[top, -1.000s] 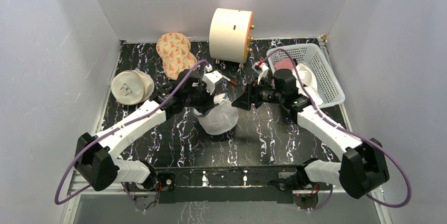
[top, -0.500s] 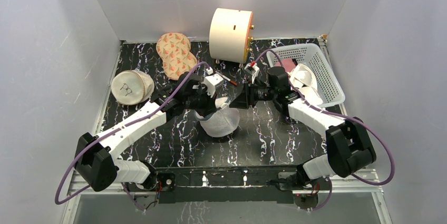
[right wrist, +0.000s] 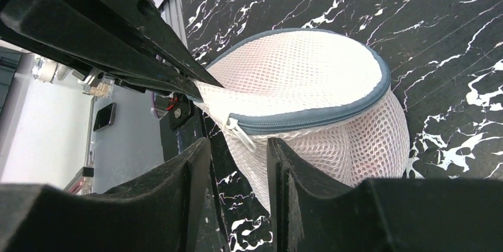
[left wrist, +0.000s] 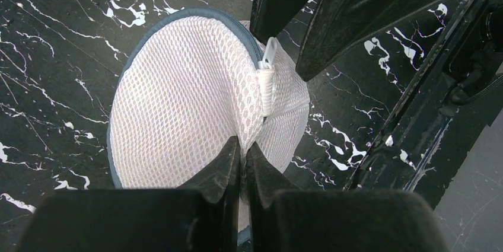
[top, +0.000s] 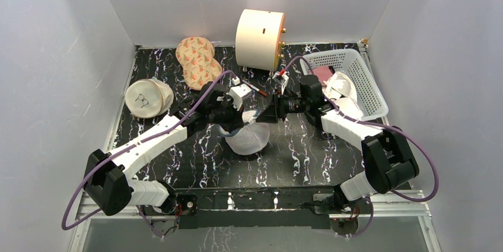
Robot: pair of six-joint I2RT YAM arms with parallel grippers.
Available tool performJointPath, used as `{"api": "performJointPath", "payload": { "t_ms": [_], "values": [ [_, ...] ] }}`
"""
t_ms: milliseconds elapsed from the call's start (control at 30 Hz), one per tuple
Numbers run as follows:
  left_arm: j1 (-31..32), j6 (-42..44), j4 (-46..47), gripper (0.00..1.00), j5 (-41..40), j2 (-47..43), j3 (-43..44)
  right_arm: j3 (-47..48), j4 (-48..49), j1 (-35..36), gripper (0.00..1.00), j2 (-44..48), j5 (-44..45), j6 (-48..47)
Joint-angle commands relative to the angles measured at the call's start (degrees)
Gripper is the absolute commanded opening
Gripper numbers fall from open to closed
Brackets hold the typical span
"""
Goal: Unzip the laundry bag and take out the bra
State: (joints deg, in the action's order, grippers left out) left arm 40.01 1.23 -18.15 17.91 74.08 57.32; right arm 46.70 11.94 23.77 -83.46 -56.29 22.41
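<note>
Left tool (left wrist: 243, 145) is pinched tight on the mesh of the laundry bag (left wrist: 184, 104), by the end of the zip, zip closed (just a faint pink tint showing through low down). Right tool (right wrist: 237, 143) has a narrow gap, with the zip pull (right wrist: 240, 132) between its fingers. The white basket (top: 369, 81) far right holds pink and white stuff.

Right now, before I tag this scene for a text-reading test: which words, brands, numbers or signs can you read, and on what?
No words, brands or numbers can be read in any view.
Cream pouch: a dark spectacles-like mark, a drawing and not letters.
Orange pouch: printed pattern only, no text.
Bag: plain mesh; nothing shows on its zip pull.
</note>
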Motion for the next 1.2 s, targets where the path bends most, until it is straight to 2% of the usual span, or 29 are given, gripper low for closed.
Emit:
{"api": "performJointPath", "payload": {
  "t_ms": [0, 133, 333, 700, 867, 1167],
  "values": [
    [0.5, -0.6, 0.0, 0.00, 1.5, -2.2, 0.1, 2.5, 0.7, -0.1, 0.39, -0.4, -0.4, -2.3],
    [0.6, -0.6, -0.2, 0.00, 1.4, -1.9, 0.2, 2.0, 2.6, -0.1, 0.37, -1.2, -1.6, -0.9],
    [0.8, -0.7, -0.4, 0.00, 1.2, -1.7, 0.4, 0.9, 5.6, -0.1, 0.21, -0.8, -1.4, 1.6],
    [0.9, -0.5, -0.8, 0.00, 0.9, -1.4, 0.3, 1.1, 4.3, -0.1, 0.21, -0.1, -1.7, 1.8],
    [1.1, -0.6, -0.8, 0.00, 1.1, -1.3, 0.3, 1.3, 4.8, 0.0, 0.12, -0.4, -2.2, 2.3],
    [1.3, -0.4, -1.1, 0.00, 0.6, -0.9, 0.3, 1.1, 3.3, 0.0, 0.20, 1.4, -2.1, 2.6]
  ]
}}
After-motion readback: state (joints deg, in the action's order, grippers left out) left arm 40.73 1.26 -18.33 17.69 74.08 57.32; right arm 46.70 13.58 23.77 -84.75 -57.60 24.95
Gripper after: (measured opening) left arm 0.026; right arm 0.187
